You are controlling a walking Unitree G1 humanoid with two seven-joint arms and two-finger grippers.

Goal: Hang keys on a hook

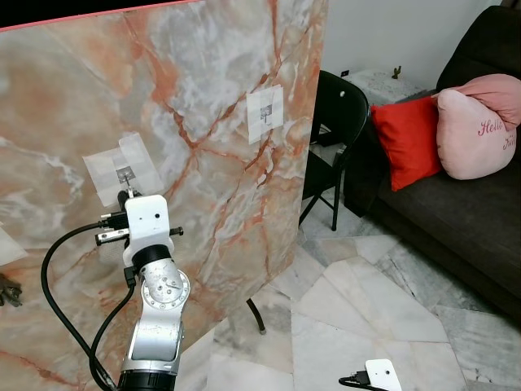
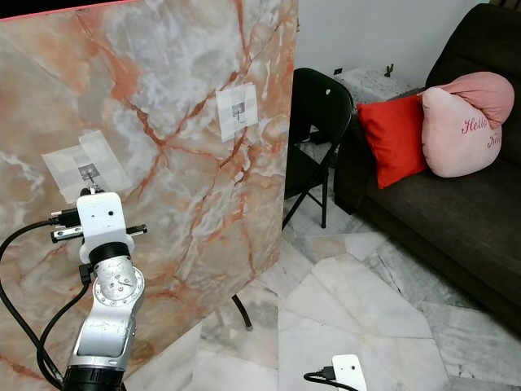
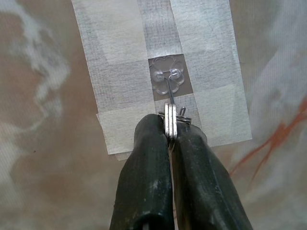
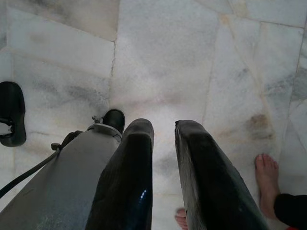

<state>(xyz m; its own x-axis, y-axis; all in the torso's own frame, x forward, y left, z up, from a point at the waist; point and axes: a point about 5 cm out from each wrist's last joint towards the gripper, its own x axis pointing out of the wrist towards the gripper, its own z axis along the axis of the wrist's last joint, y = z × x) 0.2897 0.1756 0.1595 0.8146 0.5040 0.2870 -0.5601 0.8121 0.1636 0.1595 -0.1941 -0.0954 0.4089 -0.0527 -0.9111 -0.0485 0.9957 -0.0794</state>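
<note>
Pinching the keys point(image 3: 170, 125) edge-on between its closed fingers, the left gripper point(image 3: 169, 143) sits centre-frame in its wrist view, the clear hook point(image 3: 166, 79) straight above it on the taped marble panel point(image 1: 220, 73). The key ring's long axis points at the hook (nearly touching). The right gripper point(image 4: 164, 158) hangs idle, fingers apart, over the floor point(image 4: 192, 57).

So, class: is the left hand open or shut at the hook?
Shut. Its two black fingers are pressed together on the keys, just below the clear hook taped to the board.

I see a clear plastic hook point(image 3: 165, 80) under matt paper tape point(image 3: 120, 91) on a smooth marbled panel point(image 1: 203, 98), shiny metal keys point(image 3: 170, 122), and glossy black claw fingers point(image 3: 144, 182).
</note>
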